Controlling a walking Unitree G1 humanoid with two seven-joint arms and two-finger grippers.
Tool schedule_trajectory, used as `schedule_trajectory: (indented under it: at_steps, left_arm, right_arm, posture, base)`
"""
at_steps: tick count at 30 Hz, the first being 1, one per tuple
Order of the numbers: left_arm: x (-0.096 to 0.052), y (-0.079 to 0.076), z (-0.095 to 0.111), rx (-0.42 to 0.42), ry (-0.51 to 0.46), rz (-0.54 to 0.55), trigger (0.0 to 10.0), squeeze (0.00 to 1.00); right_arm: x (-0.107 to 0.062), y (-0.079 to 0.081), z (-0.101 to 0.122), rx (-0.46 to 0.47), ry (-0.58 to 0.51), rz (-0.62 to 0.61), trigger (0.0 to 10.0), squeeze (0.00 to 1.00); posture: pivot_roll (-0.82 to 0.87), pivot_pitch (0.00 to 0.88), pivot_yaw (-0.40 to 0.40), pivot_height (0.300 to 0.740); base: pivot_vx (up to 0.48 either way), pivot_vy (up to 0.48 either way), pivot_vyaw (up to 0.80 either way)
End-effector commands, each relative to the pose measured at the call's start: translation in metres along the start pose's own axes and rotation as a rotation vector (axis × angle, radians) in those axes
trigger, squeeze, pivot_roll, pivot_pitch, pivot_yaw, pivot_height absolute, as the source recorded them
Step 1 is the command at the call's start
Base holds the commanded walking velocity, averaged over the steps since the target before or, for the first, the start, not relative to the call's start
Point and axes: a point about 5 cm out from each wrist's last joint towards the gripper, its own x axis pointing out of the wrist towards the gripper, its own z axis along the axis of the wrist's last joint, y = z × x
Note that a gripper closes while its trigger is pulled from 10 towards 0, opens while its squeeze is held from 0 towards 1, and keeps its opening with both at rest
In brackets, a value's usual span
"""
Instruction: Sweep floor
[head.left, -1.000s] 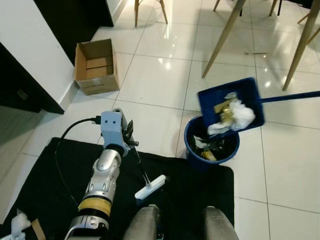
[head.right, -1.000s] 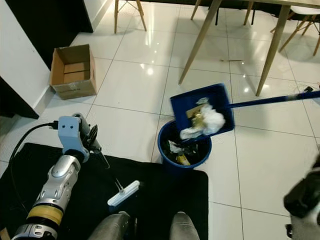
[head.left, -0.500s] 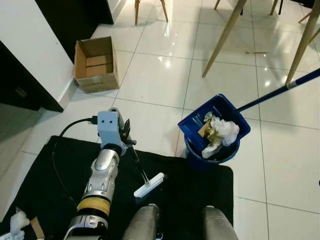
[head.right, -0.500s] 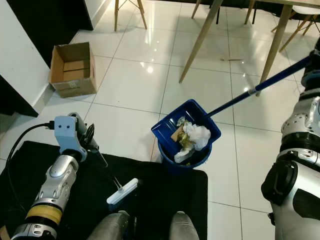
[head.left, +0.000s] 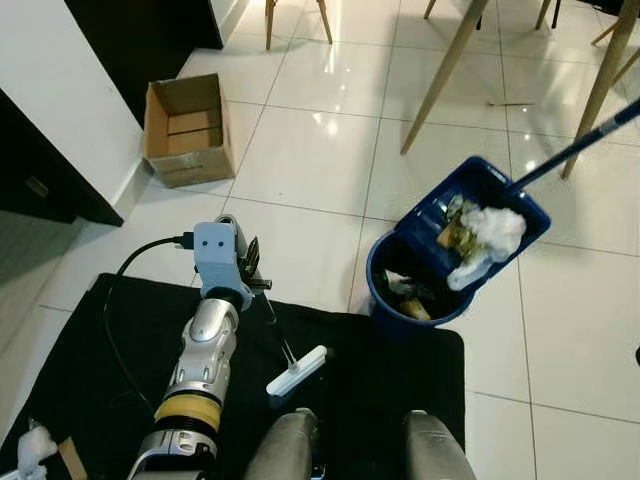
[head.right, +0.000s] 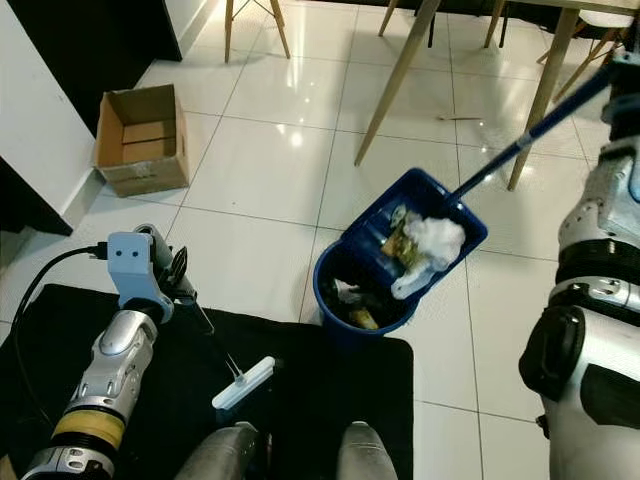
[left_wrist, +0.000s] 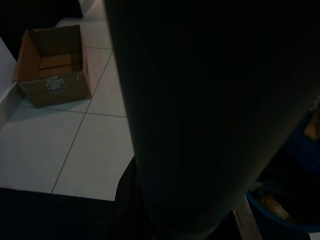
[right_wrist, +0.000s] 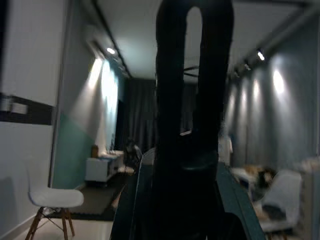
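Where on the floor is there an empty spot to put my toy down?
The white tiles between the cardboard box and the blue bin are bare. It is crowded at the bin, where the tilted dustpan holds trash, and on the black mat, where the left gripper holds a small brush.

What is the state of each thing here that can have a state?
dustpan: tilted over the bin, rubbish sliding down.
bin: open, holding rubbish.
cardboard box: open on top, on the tiles by the wall.
brush: head on the black mat, handle held by the left hand.
right hand: shut on the dustpan's blue handle.
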Motion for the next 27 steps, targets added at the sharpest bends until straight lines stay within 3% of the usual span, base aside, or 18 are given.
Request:
schedule_trajectory:
  at_steps: [1,6,8,13,19,27]
  left_arm:
    - [0.001,-0.002,0.001,-0.005,-0.022,0.003,10.0,0.00]
    - [0.001,-0.001,0.002,-0.005,-0.026,0.009,10.0,0.00]
    - [0.001,0.002,0.002,-0.005,-0.030,0.019,10.0,0.00]
    - [0.001,0.005,0.003,-0.005,-0.035,0.031,10.0,0.00]
    - [0.001,0.007,0.003,-0.006,-0.039,0.039,10.0,0.00]
    - [0.003,0.004,0.004,-0.005,-0.044,0.029,10.0,0.00]
  right_arm:
    - [0.010,0.013,0.015,-0.070,-0.099,0.071,10.0,0.00]
    - [0.009,0.032,0.015,-0.096,-0.137,0.099,10.0,0.00]
    - [0.009,0.047,0.017,-0.122,-0.179,0.128,10.0,0.00]
    - [0.012,0.061,0.021,-0.121,-0.217,0.131,10.0,0.00]
    - [0.018,0.058,0.026,-0.151,-0.237,0.078,10.0,0.00]
    - [0.027,0.039,0.031,-0.259,-0.233,-0.086,10.0,0.00]
  posture:
    - [-0.04,0.084,-0.019,0.740]
    - [-0.04,0.084,-0.023,0.740]
    - [-0.04,0.084,-0.027,0.740]
    - [-0.03,0.083,-0.033,0.740]
    - [-0.03,0.081,-0.035,0.740]
    - [-0.04,0.076,-0.022,0.740]
  base:
    - [0.000,0.000,0.00]
    - [0.000,0.000,0.00]
    - [0.000,0.000,0.00]
    - [0.000,0.000,0.00]
    - [0.000,0.000,0.00]
    - [0.000,0.000,0.00]
